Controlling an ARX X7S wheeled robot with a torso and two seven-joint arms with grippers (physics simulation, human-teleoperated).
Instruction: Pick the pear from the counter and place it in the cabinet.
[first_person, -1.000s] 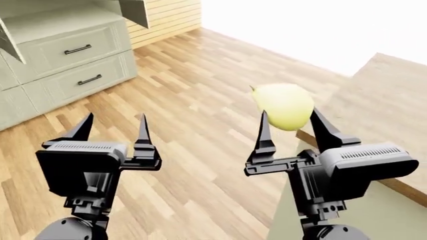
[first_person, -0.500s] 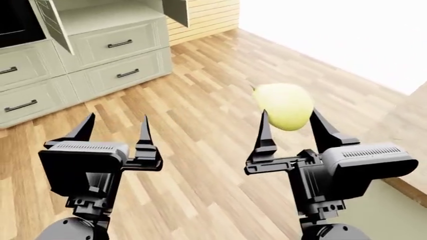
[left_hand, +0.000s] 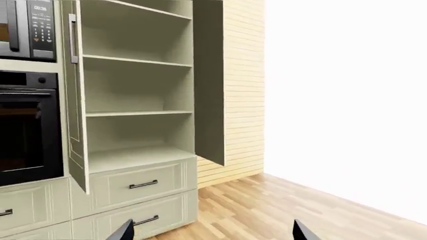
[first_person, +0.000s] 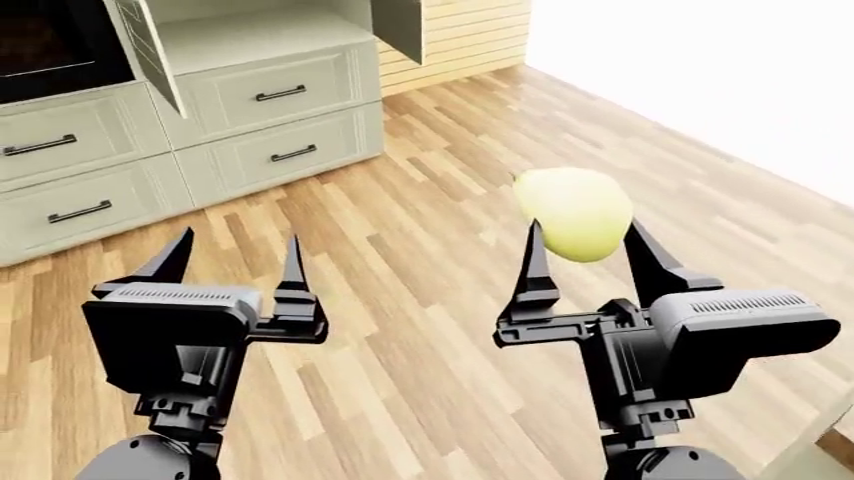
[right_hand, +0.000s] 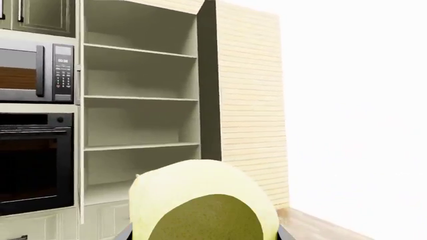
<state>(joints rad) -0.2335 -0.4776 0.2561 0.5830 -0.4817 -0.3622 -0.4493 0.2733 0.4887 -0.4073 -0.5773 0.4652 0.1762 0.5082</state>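
Observation:
The pale yellow pear (first_person: 574, 212) sits between the fingers of my right gripper (first_person: 585, 228), which is shut on it and holds it above the wooden floor. In the right wrist view the pear (right_hand: 200, 200) fills the lower middle, with the gripper (right_hand: 203, 235) around it. My left gripper (first_person: 238, 238) is open and holds nothing; its fingertips show around the gripper point (left_hand: 212, 232) in the left wrist view. The cream cabinet (first_person: 274, 95) stands ahead at the upper left, doors open, shelves (left_hand: 137, 115) (right_hand: 140, 145) bare. Only a corner of the counter (first_person: 838, 450) shows at the lower right.
A black oven (left_hand: 27, 125) (right_hand: 33, 160) and a microwave (right_hand: 33, 75) stand beside the cabinet on its left. The cabinet's open door (left_hand: 210, 80) juts out toward me. A slatted wood wall (left_hand: 243, 100) runs to the cabinet's right. Plank floor (first_person: 400, 300) lies between me and the cabinet.
The head view has swung toward the cabinet, which now sits further right and shows more drawers. The counter has slid off to the lower right corner. Both grippers keep their pose, pear still held.

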